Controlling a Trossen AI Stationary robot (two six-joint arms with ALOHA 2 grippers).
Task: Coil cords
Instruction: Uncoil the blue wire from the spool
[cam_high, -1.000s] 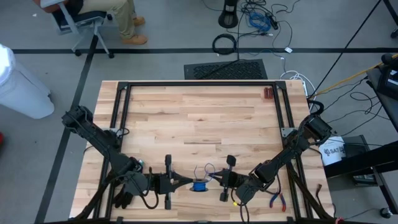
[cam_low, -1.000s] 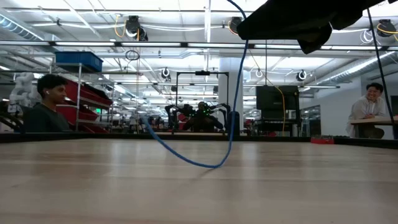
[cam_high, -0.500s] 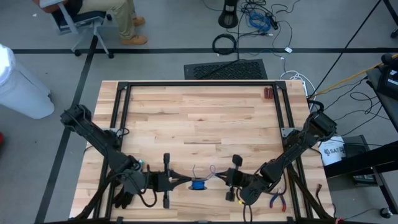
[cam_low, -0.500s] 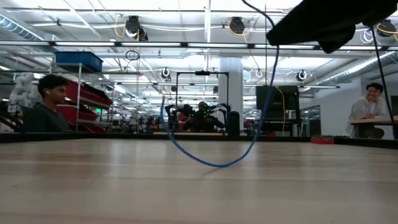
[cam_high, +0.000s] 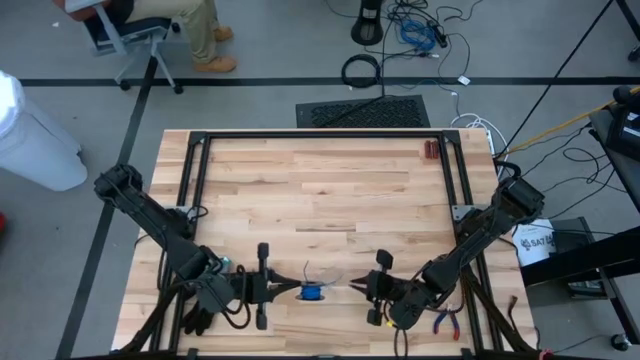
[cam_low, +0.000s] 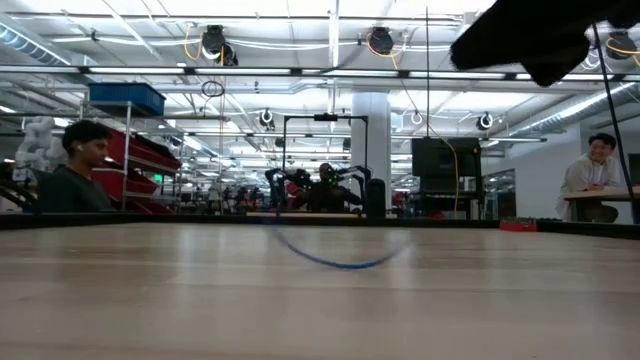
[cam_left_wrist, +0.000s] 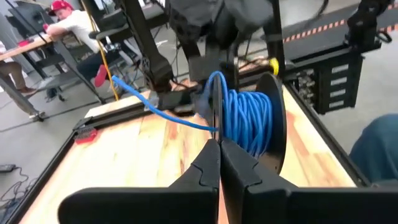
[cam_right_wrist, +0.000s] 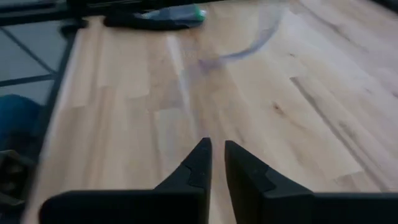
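Spanning the lower middle of the high view as a pale wooden tabletop (cam_high: 330, 190) inside a black frame. Held in the air near the front edge as a small blue bundle, the cords (cam_high: 312, 293), with a thin tail curling away toward the back. Pressing in from the left, the left hand (cam_high: 285, 291), fingers shut tight together right against the bundle, coil in the middle of the left wrist view (cam_left_wrist: 249, 121). Hovering just beside the bundle on the other side, the right hand (cam_high: 357, 288), fingers parted slightly, gripping nothing, tail hanging loose in the air ahead of it (cam_right_wrist: 249, 43).
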